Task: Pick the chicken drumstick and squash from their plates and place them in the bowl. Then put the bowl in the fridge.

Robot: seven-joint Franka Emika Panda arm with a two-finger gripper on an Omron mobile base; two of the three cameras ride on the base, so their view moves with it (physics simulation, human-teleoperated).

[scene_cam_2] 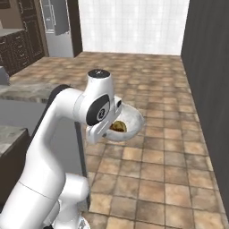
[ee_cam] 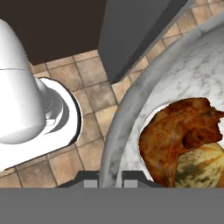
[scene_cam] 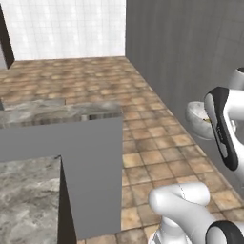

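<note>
My two base cameras look forward and down over my arm from behind, left and right, sharing the tiled floor (scene_cam: 143, 157) and the bowl (scene_cam_2: 132, 120). My hand camera sits close above the bowl's rim.

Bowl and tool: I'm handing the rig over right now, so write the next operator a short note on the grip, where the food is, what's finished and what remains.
Tool: shut on the rim of the bowl, which hangs in the air above the tiled floor, clear of the counter.
Food: the chicken drumstick and the squash both lie inside the bowl, touching each other.
Done: both items loaded, bowl lifted.
Left: carry the bowl to the fridge, set it on a shelf, let go. Keep it level so nothing spills; that is only my caution.
</note>
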